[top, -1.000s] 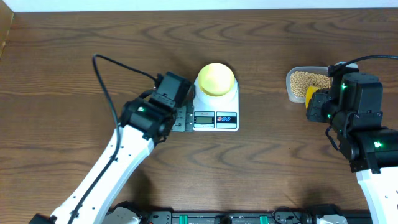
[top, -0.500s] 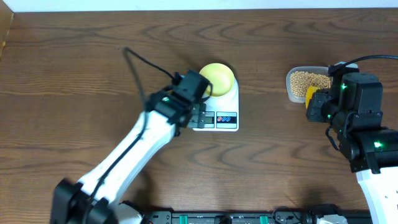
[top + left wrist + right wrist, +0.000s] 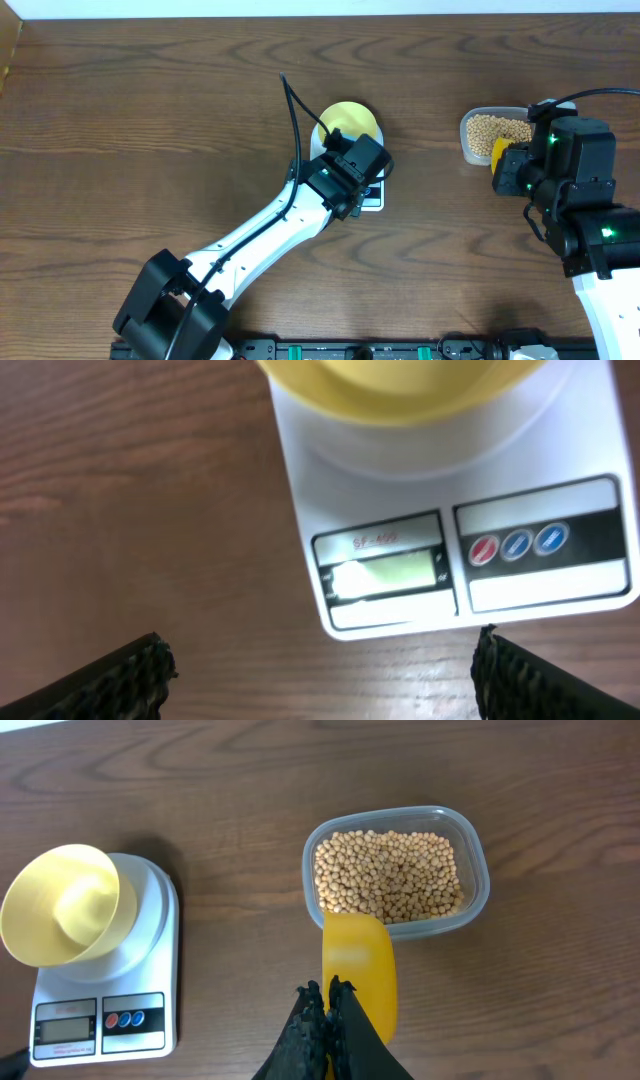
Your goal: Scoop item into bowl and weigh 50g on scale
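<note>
**A:** Start close in. What is the left gripper (image 3: 325, 685) doing?

**B:** It hangs over the front edge of the scale (image 3: 400, 480). Its fingers are spread wide, one at each bottom corner of the wrist view. Between them there is only the table (image 3: 130, 510), so it holds nothing.

**A:** And just past the fingers?

**B:** The scale's display (image 3: 385, 575) is lit, but the digits are too blurred to read. Beside it sit one red and two blue buttons (image 3: 515, 544). Beyond those, the bowl (image 3: 400, 385) stands on the round platform. From overhead the arm covers the display end of the scale, and the bowl shows on the far side.

**A:** Now the right side, again from near to far.

**B:** The right gripper (image 3: 327, 1010) is well apart from the scale, off to its right. Its fingers are pinched tight together. The handle of a yellow scoop (image 3: 358, 965) runs down behind them, and it looks gripped.

**A:** Where does the scoop point?

**B:** Away from the wrist. Its front edge is at the near rim of a clear tub (image 3: 480, 880). I cannot tell whether it touches the rim or sits just above it.

**A:** And the beans (image 3: 388, 875)?

**B:** They lie in that tub, filling its floor.
</note>
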### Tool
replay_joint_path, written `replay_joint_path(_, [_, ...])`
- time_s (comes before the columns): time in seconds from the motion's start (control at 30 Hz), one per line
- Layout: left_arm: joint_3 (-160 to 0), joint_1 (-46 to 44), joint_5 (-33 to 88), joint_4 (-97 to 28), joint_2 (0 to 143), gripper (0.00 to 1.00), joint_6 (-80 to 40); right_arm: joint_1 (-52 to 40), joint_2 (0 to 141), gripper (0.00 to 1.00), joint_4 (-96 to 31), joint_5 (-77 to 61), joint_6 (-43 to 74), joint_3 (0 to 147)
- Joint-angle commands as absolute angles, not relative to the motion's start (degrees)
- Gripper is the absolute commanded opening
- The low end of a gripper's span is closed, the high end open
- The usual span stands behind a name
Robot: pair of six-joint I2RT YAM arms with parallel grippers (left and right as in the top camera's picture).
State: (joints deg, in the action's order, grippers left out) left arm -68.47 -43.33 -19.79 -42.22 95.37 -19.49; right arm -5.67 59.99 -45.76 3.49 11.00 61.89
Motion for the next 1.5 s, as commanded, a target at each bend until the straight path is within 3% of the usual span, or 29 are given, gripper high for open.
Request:
replay_joint_path(0.0, [-68.6, -43.7, -21.7, -41.0, 96.9, 0.98, -20.0, -5.2, 60.0, 0.01, -45.6, 3.9, 10.2, 62.8])
replay_joint_path(0.4, [-68.6, -43.9, -21.7, -38.9, 102.7, 0.98, -26.5, -5.2, 60.0, 0.01, -45.6, 3.9, 10.2, 62.8])
replay_joint_path(1.47, [-68.6, -46.4, -21.6, -33.2, 106.4, 0.98, -26.5, -5.2, 60.0, 0.01, -46.0, 3.9, 10.2, 62.8])
